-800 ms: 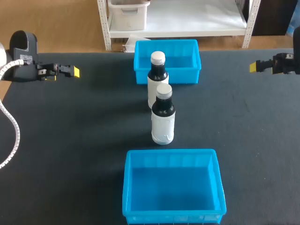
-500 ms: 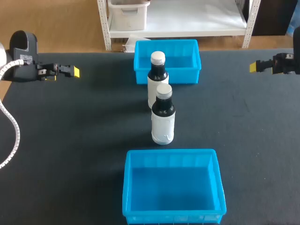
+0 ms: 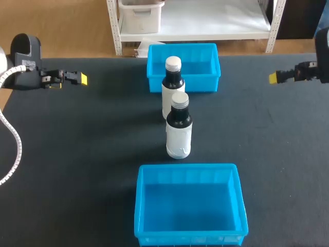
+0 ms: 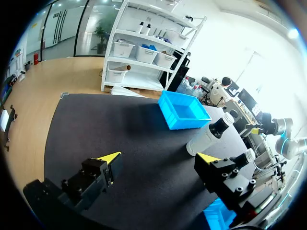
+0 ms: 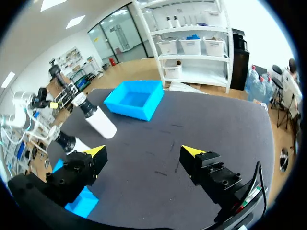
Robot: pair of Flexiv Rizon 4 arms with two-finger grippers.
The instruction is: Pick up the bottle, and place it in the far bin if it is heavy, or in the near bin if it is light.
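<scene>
Edging table [image 3: 77, 154]: left hand [image 3: 82, 78], right hand [image 3: 273, 77].

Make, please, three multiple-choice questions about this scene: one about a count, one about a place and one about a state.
1. How many blue plastic bins are on the black table?
A. Two. B. One. C. Three.
2. Where are the two dark, white-labelled bottles?
A. Inside the bins. B. Upright on the table, between the bins. C. Lying at the table's edge.
3. What is the state of the right gripper?
A. Shut on a bottle. B. Shut on nothing. C. Open, holding nothing.

Answers: 1 A, one bin far, one near. 2 B, both stand in a row between them. 3 C, its fingers stand wide apart over bare table.
</scene>
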